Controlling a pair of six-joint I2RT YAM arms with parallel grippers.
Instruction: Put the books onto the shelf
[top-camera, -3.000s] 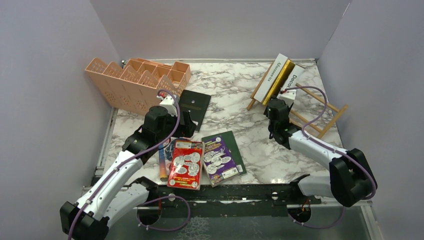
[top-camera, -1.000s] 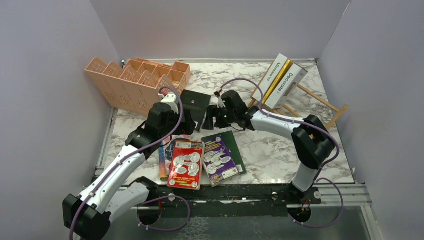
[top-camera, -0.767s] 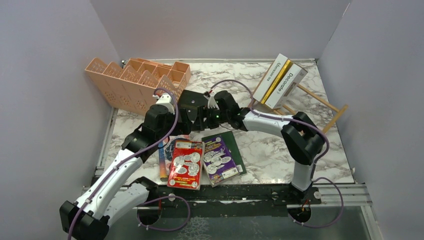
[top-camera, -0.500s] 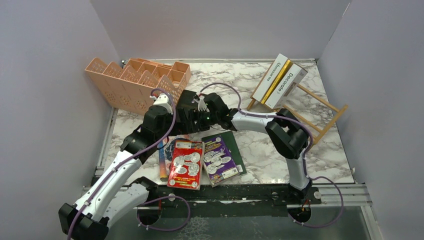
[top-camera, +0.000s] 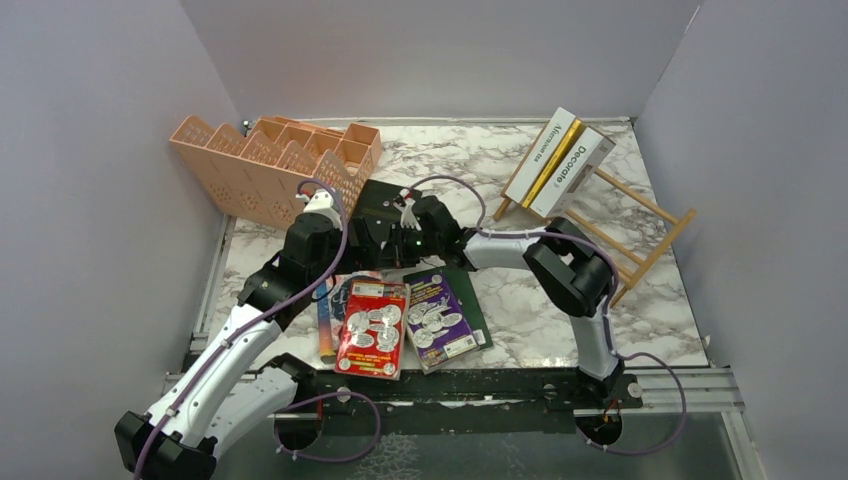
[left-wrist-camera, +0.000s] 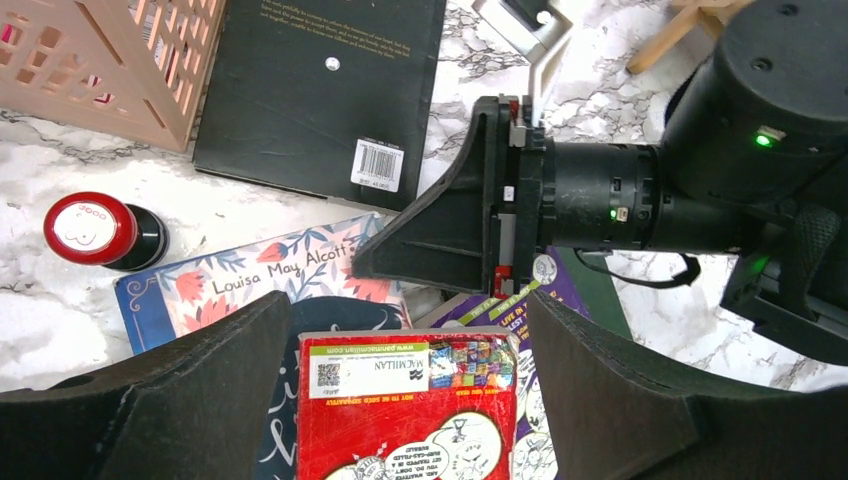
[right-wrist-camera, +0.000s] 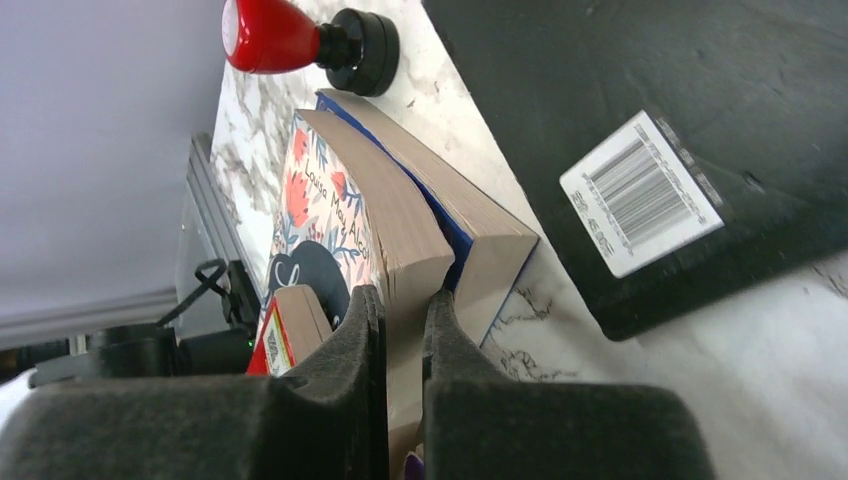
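The floral book (right-wrist-camera: 330, 200) is lying near the left front of the table (top-camera: 660, 310), partly tucked under the red book (left-wrist-camera: 410, 420) and just beside the black book (left-wrist-camera: 320, 80). Its corner is pinched between the nearly closed jaws of the right gripper (right-wrist-camera: 402, 305). The left gripper (left-wrist-camera: 408, 310) is held wide open over that pile with nothing in it, and three books (top-camera: 560, 160) are already leaned on the shelf (top-camera: 640, 235) at the far right, side by side.

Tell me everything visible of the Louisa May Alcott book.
The Louisa May Alcott book is thick, with a pale blue cover bearing red flowers and a dark central shape, and tan pages. It lies on the marble table, its lower part under the red cartoon book. The right gripper pinches its cover and some pages at one corner, jaws shut.
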